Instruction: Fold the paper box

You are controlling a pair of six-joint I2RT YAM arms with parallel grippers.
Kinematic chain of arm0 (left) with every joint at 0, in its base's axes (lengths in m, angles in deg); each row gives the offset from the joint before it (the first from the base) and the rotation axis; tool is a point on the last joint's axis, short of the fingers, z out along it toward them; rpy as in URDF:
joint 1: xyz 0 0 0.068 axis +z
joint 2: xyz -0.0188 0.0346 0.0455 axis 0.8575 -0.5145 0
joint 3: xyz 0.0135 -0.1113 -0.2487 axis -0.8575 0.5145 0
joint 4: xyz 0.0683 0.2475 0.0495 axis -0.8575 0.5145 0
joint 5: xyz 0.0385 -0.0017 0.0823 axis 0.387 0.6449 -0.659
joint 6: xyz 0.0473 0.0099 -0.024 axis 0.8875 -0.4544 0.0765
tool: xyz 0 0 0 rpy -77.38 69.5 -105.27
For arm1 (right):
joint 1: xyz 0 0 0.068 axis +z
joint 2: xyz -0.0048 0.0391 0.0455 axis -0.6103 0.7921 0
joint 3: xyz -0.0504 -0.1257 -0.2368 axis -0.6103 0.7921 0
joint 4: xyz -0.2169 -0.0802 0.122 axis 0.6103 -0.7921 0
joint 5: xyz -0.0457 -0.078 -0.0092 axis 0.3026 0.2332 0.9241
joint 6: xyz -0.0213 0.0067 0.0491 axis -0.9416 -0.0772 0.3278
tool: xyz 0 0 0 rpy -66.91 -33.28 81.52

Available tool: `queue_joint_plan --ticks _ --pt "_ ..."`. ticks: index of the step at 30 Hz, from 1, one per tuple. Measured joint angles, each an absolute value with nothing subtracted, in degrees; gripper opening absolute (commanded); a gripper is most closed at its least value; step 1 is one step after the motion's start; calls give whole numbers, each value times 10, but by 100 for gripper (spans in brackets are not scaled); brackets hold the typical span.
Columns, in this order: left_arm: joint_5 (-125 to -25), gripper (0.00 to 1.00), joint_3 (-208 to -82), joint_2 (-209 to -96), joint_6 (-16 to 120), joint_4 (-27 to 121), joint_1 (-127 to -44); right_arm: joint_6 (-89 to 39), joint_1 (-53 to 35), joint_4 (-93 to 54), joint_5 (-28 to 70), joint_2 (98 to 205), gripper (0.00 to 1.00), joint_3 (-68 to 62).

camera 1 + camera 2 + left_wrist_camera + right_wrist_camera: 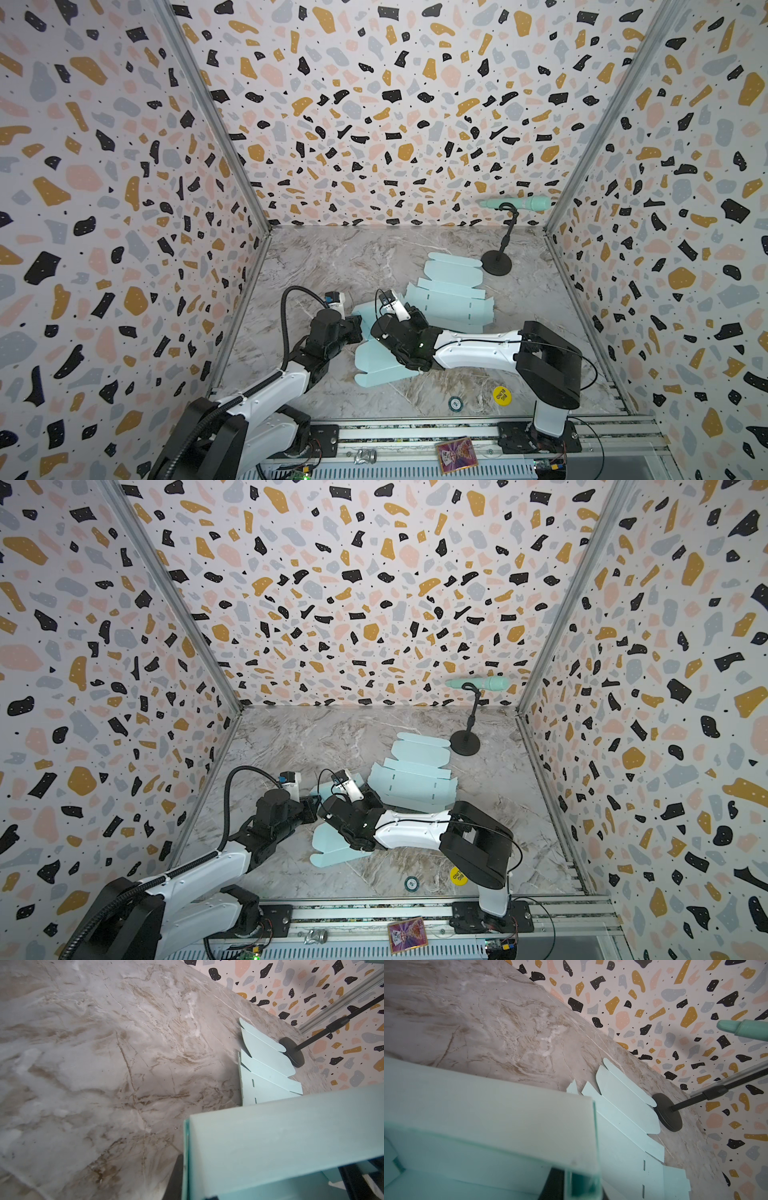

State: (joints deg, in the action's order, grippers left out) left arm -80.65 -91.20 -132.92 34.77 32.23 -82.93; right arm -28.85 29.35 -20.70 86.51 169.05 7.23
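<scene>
The paper box (382, 365) is pale blue card, partly folded, lying on the marble table between my two arms. Its front flap (336, 850) lies flat toward the near edge, and both grippers hide its middle. My left gripper (356, 327) comes in from the left. In the left wrist view the left gripper (187, 1180) is shut on the edge of an upright wall (270, 1136). My right gripper (413, 316) reaches across from the right. In the right wrist view the right gripper (579, 1186) is clamped on the end of a raised wall (508, 1118), one dark finger (552, 1184) showing.
A stack of flat blue box blanks (451, 299) lies just behind the right gripper. A black microphone stand (496, 262) with a mint microphone (519, 203) stands at the back right. A yellow sticker (501, 395) and a small round token (456, 403) sit near the front edge.
</scene>
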Motion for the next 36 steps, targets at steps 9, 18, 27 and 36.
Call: queue_joint_plan --ticks 9,18,27,36 --pt "-817 0 -911 -1340 339 319 -829 -283 287 -201 873 1723 9 52" --pt "-817 0 -907 -1341 339 314 -831 -269 285 -205 872 1722 19 59" --pt "-803 0 -905 -1341 343 299 -836 -256 284 -196 871 1696 10 81" --pt "-805 0 -904 -1341 342 296 -835 -259 284 -179 871 1696 11 88"
